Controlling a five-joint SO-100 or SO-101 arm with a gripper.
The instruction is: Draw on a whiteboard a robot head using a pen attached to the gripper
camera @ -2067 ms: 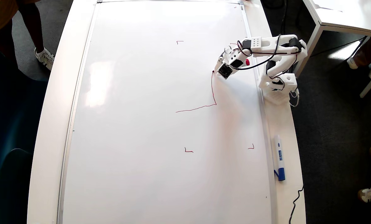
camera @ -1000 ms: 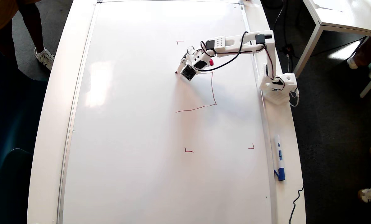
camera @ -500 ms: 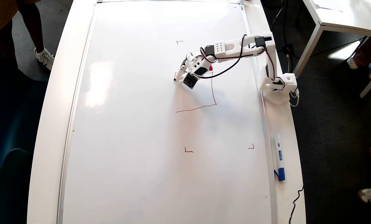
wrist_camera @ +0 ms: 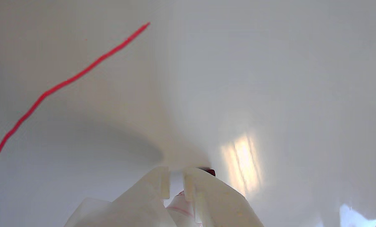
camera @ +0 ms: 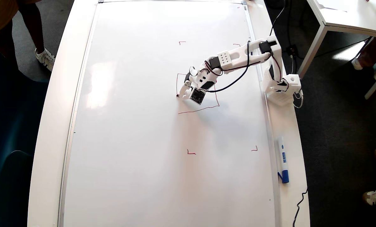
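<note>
Whiteboard (camera: 137,164) square outline (camera: 218,102) is unfinished: fingers (wrist_camera: 192,189) clamped on pen (camera: 182,92), tip on its left side, open corner just below.

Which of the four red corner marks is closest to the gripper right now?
The upper-left corner mark in the overhead view, above the gripper. The upper-right one sits beside the arm farther back; the two lower ones are well below the drawing.
</note>
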